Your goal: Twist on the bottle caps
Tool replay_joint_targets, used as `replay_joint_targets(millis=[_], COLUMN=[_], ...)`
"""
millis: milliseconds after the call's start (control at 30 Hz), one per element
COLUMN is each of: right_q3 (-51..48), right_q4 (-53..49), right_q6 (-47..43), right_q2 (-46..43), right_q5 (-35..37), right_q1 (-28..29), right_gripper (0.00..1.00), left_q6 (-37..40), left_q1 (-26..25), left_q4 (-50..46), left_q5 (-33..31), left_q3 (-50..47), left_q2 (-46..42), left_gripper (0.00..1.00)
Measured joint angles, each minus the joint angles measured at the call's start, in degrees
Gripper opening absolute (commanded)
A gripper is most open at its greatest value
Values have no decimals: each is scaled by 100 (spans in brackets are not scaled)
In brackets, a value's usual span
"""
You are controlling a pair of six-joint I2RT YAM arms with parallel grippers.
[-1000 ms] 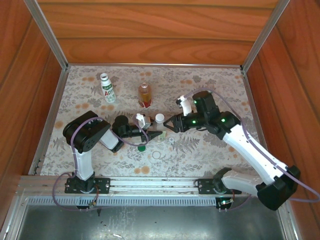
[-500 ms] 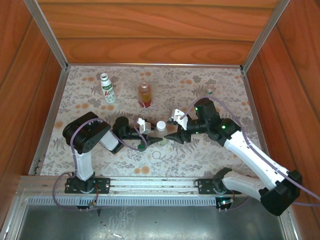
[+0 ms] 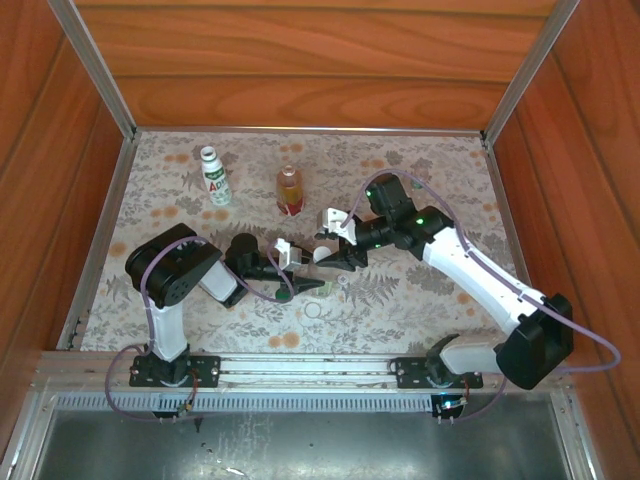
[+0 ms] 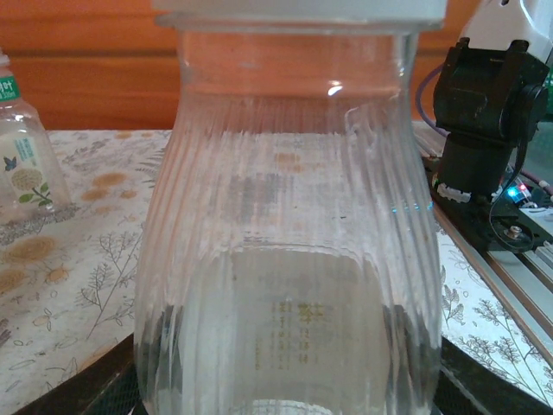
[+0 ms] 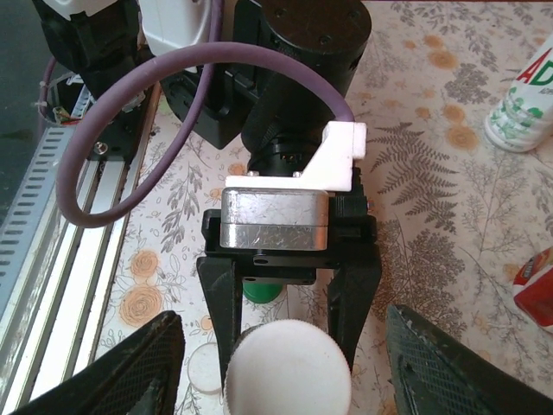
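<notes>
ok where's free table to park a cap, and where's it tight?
Free: the strip of cloth behind the white bottle and amber bottle; the near patch between the right arm and the rail. Tight: centre, where the left pincer grips the clear bottle, the right pincer open over its white cap, green cap beside.

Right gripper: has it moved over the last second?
Yes: the right gripper has shifted left, its wrist now nearer the amber bottle.

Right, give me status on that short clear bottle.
Left pincer shut on short clear bottle. Right pincer open, fingers either side of white cap on its mouth. Green cap loose on table beneath; nothing blocking.
</notes>
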Motion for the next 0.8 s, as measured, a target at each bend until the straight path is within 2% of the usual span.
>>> replay_joint_targets(millis=[233, 400, 567, 667, 800], right_q3=[94, 114, 136, 136, -61], right_q4=[-251, -367, -417, -363, 199], right_q6=[-184, -258, -256, -136, 413], right_q2=[326, 385, 385, 382, 245], right_q5=[-9, 4, 35, 131, 581], right_q1=[-4, -4, -7, -7, -48], right_gripper=[53, 40, 39, 38, 33], left_q6=[2, 9, -2, -50, -107], left_q1=[0, 0, -9, -13, -42], left_q4=[-4, -7, -7, -9, -46], left_q5=[7, 26, 22, -164, -826], left_q3=[0, 0, 0, 13, 81], left_q2=[0, 0, 0, 0, -11], left_gripper=[59, 59, 58, 58, 56])
